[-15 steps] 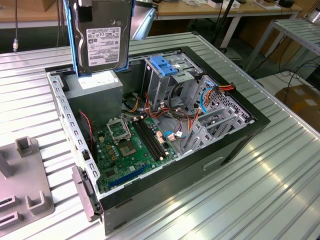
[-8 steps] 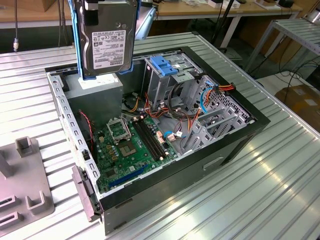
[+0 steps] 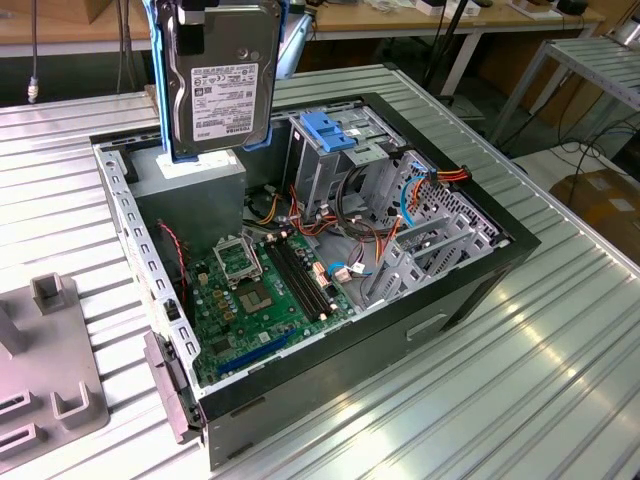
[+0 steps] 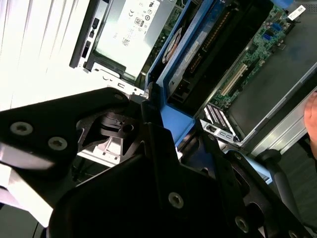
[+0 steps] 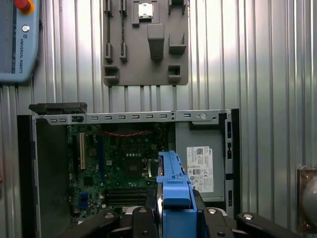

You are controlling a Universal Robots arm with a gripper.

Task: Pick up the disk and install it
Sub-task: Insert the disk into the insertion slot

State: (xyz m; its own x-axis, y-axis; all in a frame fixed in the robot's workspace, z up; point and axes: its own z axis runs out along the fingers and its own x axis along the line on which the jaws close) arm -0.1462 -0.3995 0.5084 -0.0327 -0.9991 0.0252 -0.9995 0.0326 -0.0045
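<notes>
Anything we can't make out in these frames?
- Exterior view: the top of the disk is cut off by the upper edge, so most of the gripper is out of frame.
- First wrist view: the gripper and disk hide the computer case's drive-bay end.
- Second wrist view: the gripper body covers where it meets the disk.

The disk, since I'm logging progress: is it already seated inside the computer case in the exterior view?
No, the disk hangs upright in the air above the open computer case, not down inside it.
</notes>
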